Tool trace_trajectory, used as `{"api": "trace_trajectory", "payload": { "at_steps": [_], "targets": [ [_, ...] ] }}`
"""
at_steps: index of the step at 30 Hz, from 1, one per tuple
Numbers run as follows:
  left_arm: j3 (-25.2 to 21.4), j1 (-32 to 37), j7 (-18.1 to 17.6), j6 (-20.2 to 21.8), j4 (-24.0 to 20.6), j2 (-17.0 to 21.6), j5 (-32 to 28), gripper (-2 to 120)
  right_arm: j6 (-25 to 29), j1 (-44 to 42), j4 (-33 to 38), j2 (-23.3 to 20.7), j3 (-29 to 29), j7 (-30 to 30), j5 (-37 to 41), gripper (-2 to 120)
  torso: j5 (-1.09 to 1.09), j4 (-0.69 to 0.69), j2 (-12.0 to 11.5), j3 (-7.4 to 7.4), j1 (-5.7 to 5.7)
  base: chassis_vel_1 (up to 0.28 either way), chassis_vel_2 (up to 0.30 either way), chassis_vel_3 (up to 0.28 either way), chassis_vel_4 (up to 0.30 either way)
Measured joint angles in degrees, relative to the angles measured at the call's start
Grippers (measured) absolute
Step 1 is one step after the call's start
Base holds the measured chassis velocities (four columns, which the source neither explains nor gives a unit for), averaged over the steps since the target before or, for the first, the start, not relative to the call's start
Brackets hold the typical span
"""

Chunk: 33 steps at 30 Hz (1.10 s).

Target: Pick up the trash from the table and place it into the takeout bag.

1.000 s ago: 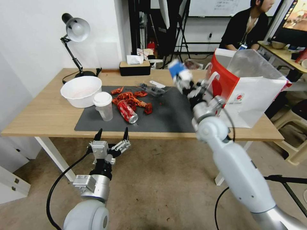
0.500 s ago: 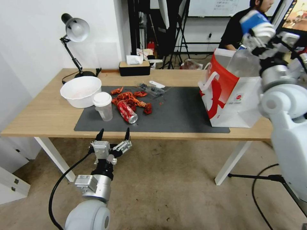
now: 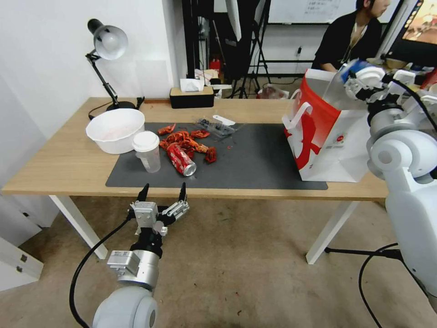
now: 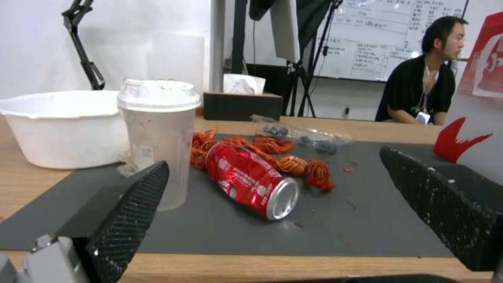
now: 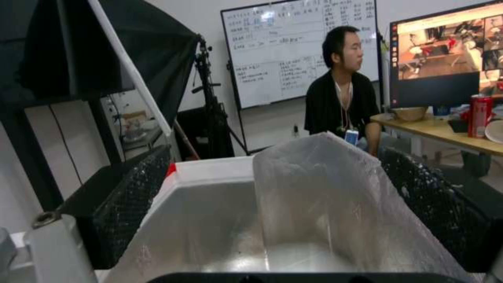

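My right gripper (image 3: pixel 363 78) hangs over the takeout bag's (image 3: pixel 332 136) open mouth. In the right wrist view its fingers (image 5: pixel 131 200) stand wide apart with nothing between them, above the clear liner (image 5: pixel 325 204). The blue-and-white tub (image 3: pixel 359 70) shows at the gripper's tip by the bag's rim. On the table's (image 3: pixel 63 168) dark mat (image 3: pixel 255 159) lie a crushed red can (image 3: pixel 181 159), a lidded clear cup (image 3: pixel 147 150), red shell leftovers (image 3: pixel 184 139) and a clear wrapper (image 3: pixel 216 126). A pale bowl (image 3: pixel 114 130) sits left of them. My left gripper (image 3: pixel 164 187) waits open in front of the table's front edge.
A desk lamp (image 3: pixel 107 43) and a dark tissue box (image 3: pixel 192 96) stand at the table's back. A second desk with a monitor (image 3: pixel 421 32) lies behind the bag. The mat between the leftovers and the bag is bare.
My right arm carried the tub from over the mat up and to the right, then came down to the bag's mouth. The left arm has barely moved.
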Motion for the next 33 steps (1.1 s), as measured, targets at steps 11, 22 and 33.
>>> {"api": "trace_trajectory", "payload": {
  "at_steps": [11,22,33],
  "targets": [
    [-0.1,0.0,0.0,-0.1,-0.2,0.0,0.0,100,16.2,-5.0,5.6,-1.0,1.6,-13.1,8.7,100,-0.01,0.01,0.0,0.0,0.0,0.0,0.0,0.0,0.0],
    [-0.5,0.0,-0.1,-1.2,0.3,0.0,-0.3,100,24.7,-29.1,18.4,2.6,0.4,-22.3,-10.3,100,0.01,0.01,0.0,-0.01,0.0,0.0,0.0,0.0,0.0],
    [-0.8,-0.1,-0.2,-2.3,1.2,0.2,-0.3,100,38.0,-53.7,16.0,9.4,-1.8,-19.7,-28.7,100,0.0,-0.01,0.0,0.0,0.0,0.0,0.0,0.0,0.0]
  ]
}}
